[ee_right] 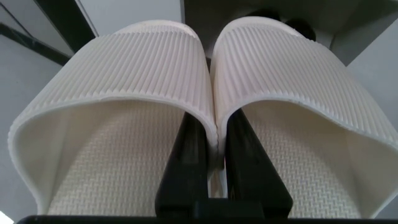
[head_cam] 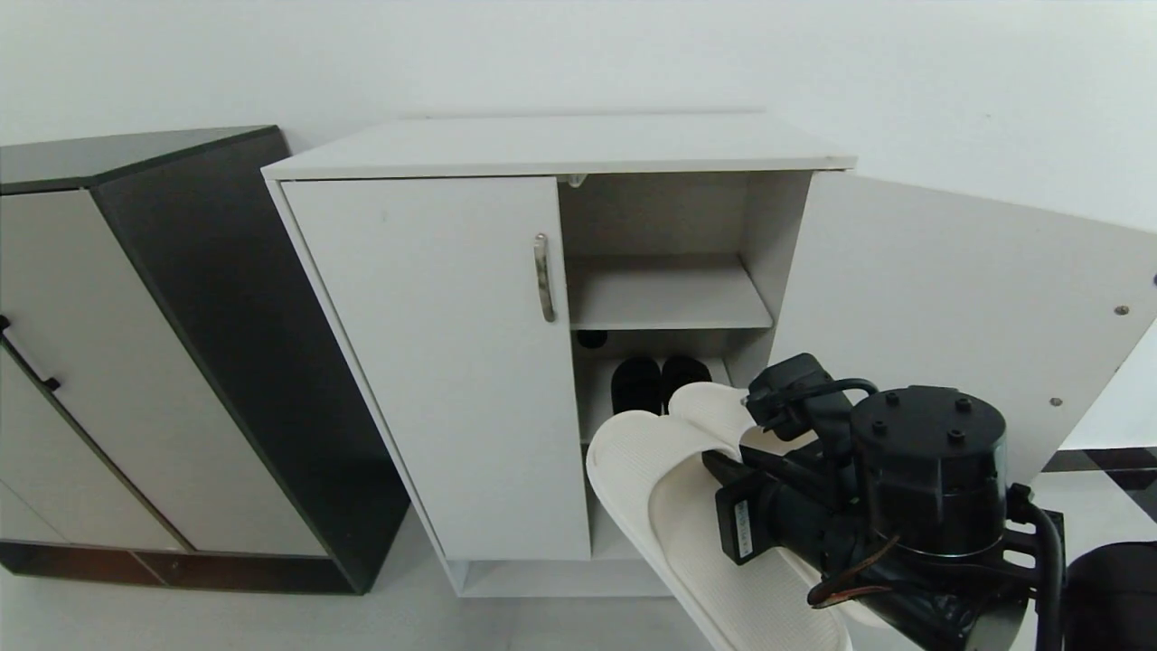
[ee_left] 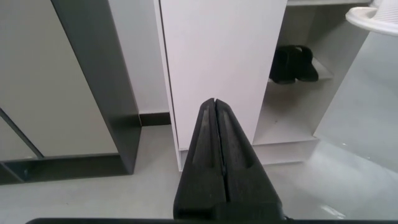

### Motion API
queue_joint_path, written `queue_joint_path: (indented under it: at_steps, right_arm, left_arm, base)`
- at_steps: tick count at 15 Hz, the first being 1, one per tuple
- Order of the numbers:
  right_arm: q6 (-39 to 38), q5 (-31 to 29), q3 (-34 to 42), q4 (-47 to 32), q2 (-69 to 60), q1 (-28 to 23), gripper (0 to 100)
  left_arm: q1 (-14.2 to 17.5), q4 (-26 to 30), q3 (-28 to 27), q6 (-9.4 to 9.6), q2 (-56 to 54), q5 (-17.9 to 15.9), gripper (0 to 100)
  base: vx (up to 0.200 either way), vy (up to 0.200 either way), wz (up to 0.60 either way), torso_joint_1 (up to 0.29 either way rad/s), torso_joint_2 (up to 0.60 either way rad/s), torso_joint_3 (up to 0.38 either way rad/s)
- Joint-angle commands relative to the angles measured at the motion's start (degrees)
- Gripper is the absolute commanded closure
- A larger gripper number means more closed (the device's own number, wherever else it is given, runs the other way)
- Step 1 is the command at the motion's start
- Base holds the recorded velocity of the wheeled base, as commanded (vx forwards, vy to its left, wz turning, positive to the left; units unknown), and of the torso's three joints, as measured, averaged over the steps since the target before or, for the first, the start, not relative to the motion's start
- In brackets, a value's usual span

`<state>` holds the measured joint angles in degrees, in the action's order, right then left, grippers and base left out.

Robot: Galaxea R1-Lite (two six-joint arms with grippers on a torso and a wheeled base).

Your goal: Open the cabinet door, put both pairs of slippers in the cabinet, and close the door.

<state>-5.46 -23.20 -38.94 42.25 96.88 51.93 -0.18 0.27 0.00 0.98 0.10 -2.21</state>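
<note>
My right pincer [ee_right: 214,146] is clamped on the white slippers [ee_right: 143,62], toes pointing into the open cabinet [head_cam: 560,145] toward the black slippers [head_cam: 658,380]; left pincer [ee_left: 215,107] closed, empty, farther back.

Ribbed, matt slippers [ee_right: 149,68] — smooth matt cabinet [head_cam: 434,362] panels, brushed-metal handle [head_cam: 542,277]

You have a tall cabinet with a black side panel, dark top and pale grey doors [head_cam: 226,344] standing on the pale grey glossy floor [head_cam: 226,624], its back to the plain white wall [head_cam: 578,54]. On its front you can see a slim black bar handle [head_cam: 32,363] set at the seam between the pale doors. A dark plinth strip [head_cam: 136,565] runs along its base where it meets the floor. Towards the floor's right edge, you will notice a black band [head_cam: 1098,461] crossing the light surface.
</note>
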Motion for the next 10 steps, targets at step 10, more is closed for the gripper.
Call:
queue_joint_path:
  at_steps: [10]
  right_arm:
    - [0.10, 0.17, 0.35, 0.99, 0.15, 0.01, 100]
  left_arm:
    - [0.01, 0.00, 0.00, -0.01, -0.01, 0.01, 100]
  base:
    - [0.000, 0.000, 0.00, -0.017, 0.21, 0.190]
